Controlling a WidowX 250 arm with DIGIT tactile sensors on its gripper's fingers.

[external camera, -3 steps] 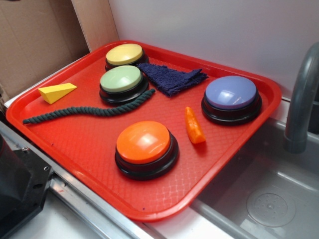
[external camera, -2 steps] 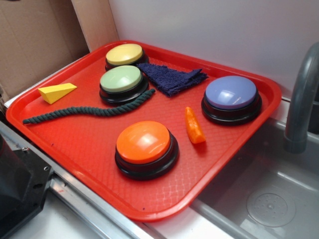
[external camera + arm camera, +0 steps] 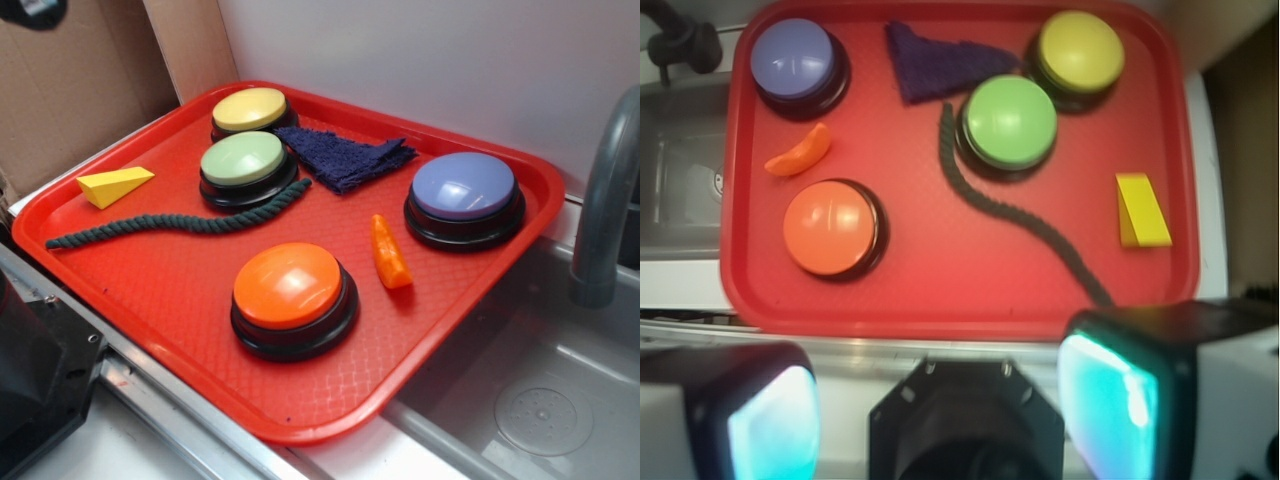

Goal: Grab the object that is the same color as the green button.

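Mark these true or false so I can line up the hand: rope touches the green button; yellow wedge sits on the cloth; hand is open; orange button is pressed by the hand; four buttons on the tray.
1. The rope curls round the green button, touching its base: true.
2. False: the yellow wedge lies apart from the cloth.
3. The hand is open: true.
4. False: it hangs above the tray, clear of the orange button.
5. Four buttons: true.

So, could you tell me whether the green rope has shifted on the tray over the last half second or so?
No. In the exterior view the green rope keeps the same wavy line, one end beside the green button, the other near the red tray's left rim.
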